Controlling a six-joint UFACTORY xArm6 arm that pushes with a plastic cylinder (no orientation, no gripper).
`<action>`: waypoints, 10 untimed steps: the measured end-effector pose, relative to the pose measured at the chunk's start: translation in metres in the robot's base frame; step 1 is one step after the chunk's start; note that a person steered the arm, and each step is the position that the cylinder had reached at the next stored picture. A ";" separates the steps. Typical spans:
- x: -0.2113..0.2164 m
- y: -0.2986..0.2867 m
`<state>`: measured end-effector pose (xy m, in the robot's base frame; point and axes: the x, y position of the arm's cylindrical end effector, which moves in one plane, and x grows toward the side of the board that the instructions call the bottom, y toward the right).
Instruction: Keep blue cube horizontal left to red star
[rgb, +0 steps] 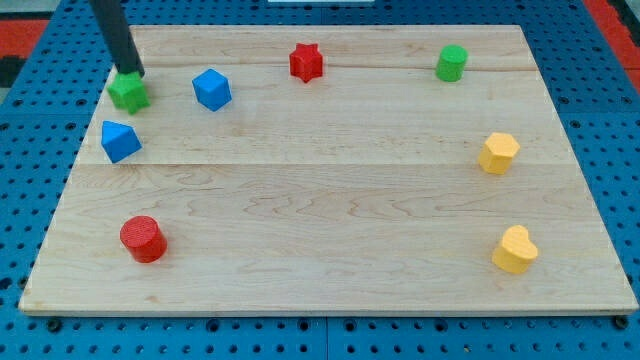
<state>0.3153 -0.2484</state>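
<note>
Looking at camera view: one shot, whole tabletop (330, 210)
my tip (134, 74): touching the green block (129, 92), near the top-left corner
pincer: none on this rig, just a rod, so can't tell
blue cube (212, 88): near the top edge, left of the red star (306, 62), sitting a bit lower
other blue block (120, 141): by the left edge

No readable text, label, brand, number or sign anywhere, seemingly, on the blocks or wooden board (330, 200)

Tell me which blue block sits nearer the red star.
The upper blue block, just right of the green block; the other blue block lies lower left.
</note>
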 end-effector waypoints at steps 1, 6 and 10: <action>0.021 0.023; 0.025 0.121; -0.047 0.181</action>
<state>0.2682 -0.0676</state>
